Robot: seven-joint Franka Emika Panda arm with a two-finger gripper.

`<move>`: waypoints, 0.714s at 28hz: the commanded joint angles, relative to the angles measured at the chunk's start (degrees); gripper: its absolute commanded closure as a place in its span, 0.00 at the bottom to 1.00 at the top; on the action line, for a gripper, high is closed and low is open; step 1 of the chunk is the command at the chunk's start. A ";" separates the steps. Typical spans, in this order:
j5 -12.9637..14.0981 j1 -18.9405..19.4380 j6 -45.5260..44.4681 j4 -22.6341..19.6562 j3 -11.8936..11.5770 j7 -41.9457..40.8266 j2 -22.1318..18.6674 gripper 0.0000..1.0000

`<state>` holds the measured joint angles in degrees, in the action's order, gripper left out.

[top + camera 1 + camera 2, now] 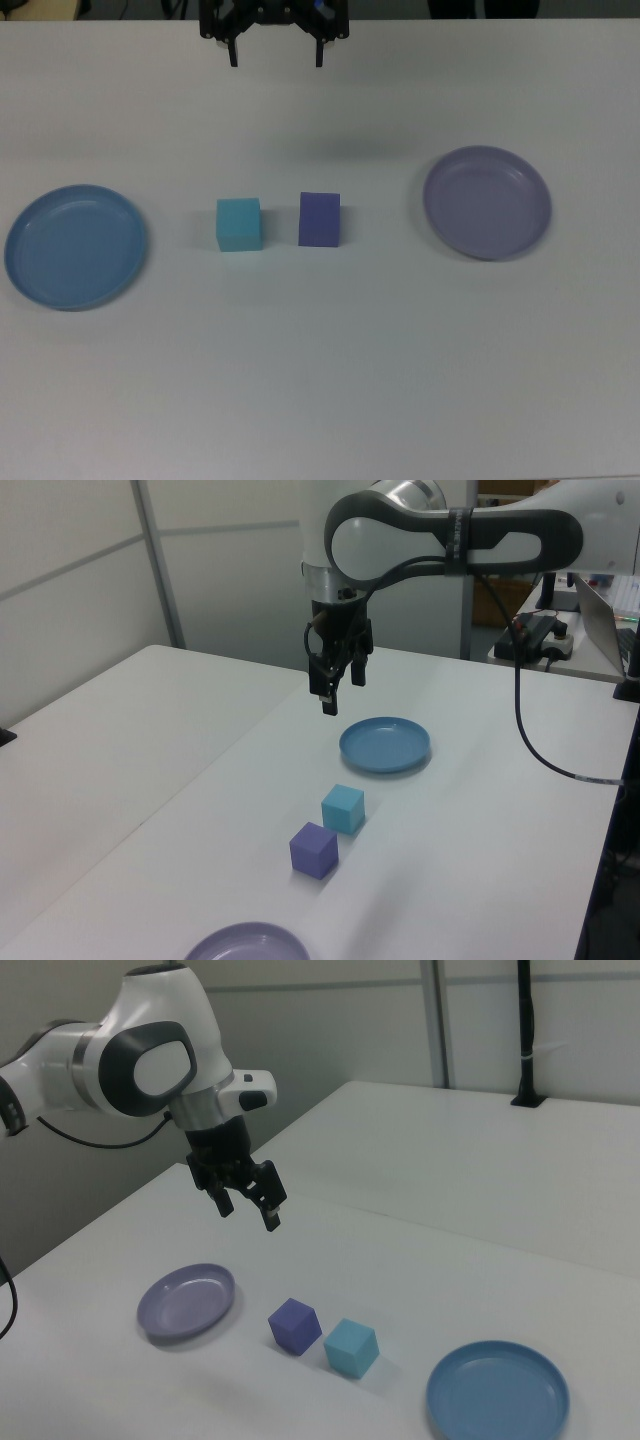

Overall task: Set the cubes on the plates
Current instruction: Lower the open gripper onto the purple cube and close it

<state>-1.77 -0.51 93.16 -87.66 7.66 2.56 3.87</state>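
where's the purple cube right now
In the top view the purple cube sits mid-table, just right of the cyan cube and left of the lavender plate.

No readable text, labels, brands, numbers or signs in any view; cubes, plates, arm and table all plain, without markings.

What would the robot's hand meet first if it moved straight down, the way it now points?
Most likely bare table. The open hand hangs empty, behind the row of blocks and plates rather than over any of them, though its exact depth is hard to judge.
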 commanded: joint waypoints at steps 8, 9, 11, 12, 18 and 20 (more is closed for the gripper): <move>1.85 -0.28 -1.05 -0.50 -0.45 0.78 2.09 0.00; 2.64 -0.28 -0.96 -0.32 -0.45 0.52 2.89 0.00; 2.65 0.34 0.18 -0.67 -0.36 0.25 5.17 0.00; 2.47 0.86 0.97 -0.76 -0.27 0.34 6.22 0.00; 0.72 3.77 11.41 -5.76 -0.27 0.96 11.15 0.00; 0.72 3.94 15.28 -7.78 -0.27 1.05 11.94 0.00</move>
<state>-0.30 2.25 100.94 -91.17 7.63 2.87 13.74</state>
